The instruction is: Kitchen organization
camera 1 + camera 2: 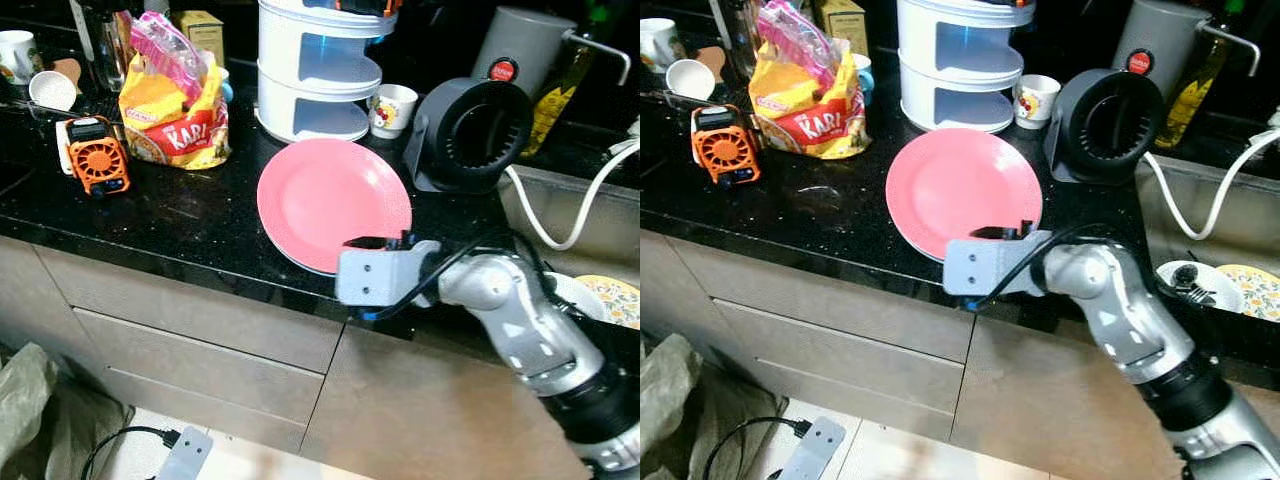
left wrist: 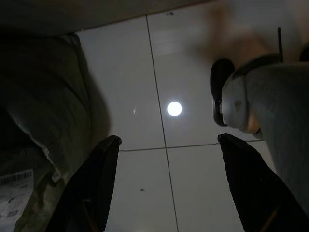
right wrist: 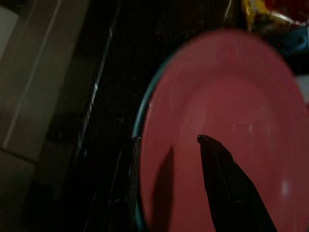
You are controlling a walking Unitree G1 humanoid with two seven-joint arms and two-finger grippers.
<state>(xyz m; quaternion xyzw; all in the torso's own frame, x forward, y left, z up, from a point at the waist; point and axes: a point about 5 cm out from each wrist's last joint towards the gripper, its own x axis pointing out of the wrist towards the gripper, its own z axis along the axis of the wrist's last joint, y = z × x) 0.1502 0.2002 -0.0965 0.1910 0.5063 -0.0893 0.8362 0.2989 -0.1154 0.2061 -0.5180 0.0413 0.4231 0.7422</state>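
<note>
A: So, where does the pink plate (image 1: 333, 200) sit?

B: Flat on the black counter (image 1: 180, 215), near its front edge, roughly mid-length. Its near rim hangs close to the lip. A thin teal rim peeks from under it in the right wrist view, so it may be lying on a second plate; cannot confirm.

A: And the right gripper (image 1: 375, 243)?

B: At the plate's near rim, reaching in from the counter's front edge. One black finger (image 3: 227, 186) lies over the pink surface; the other seems to run down at or under the rim. Reads as straddling the edge for a pinch. Whether the fingers have closed on the plate I cannot tell.

A: Why come in from the front?

B: My guess: a flat plate offers no purchase from above, and the rim near the edge is the one part a finger can get beneath.

A: Left gripper (image 2: 164, 186)?

B: Hanging idle, fingers spread apart with nothing between them, pointing at the tiled floor (image 2: 193, 169).

A: Surroundings?

B: Toward the back edge, a white tiered rack (image 1: 318, 70) just behind the plate, likely the destination. A round black appliance (image 1: 470, 130) sits beside the plate toward the sink (image 1: 570, 215). A yellow snack bag (image 1: 175, 115) and orange fan (image 1: 97, 155) stand toward the counter's left end.
</note>
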